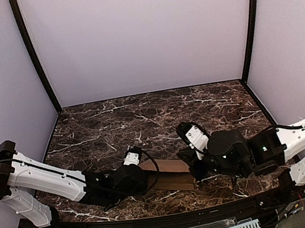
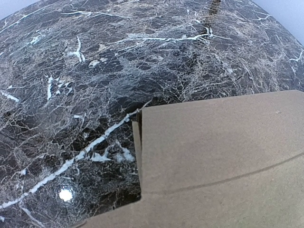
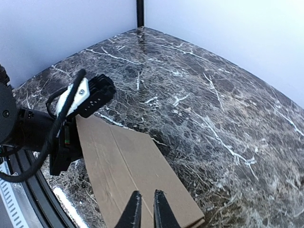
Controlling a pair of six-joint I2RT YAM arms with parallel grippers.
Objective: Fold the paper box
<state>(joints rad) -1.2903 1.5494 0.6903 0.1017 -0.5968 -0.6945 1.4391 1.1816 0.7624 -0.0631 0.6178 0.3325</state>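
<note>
Toward the near edge of the dark, white-veined marble worktop [image 1: 142, 121] lies the paper box [image 1: 170, 175], a plain brown die-cut cardboard sheet. It lies partly folded, with crease lines running along it and a notched tab at its left end. At that left end sits the left tool [image 1: 143, 177], fingers together; whether they pinch the sheet cannot be told. Over the sheet's right end the right tool [image 3: 147, 194] points sideways and slightly down, fingers drawn almost together with only a slit between them. Contact with the cardboard is unclear.
</note>
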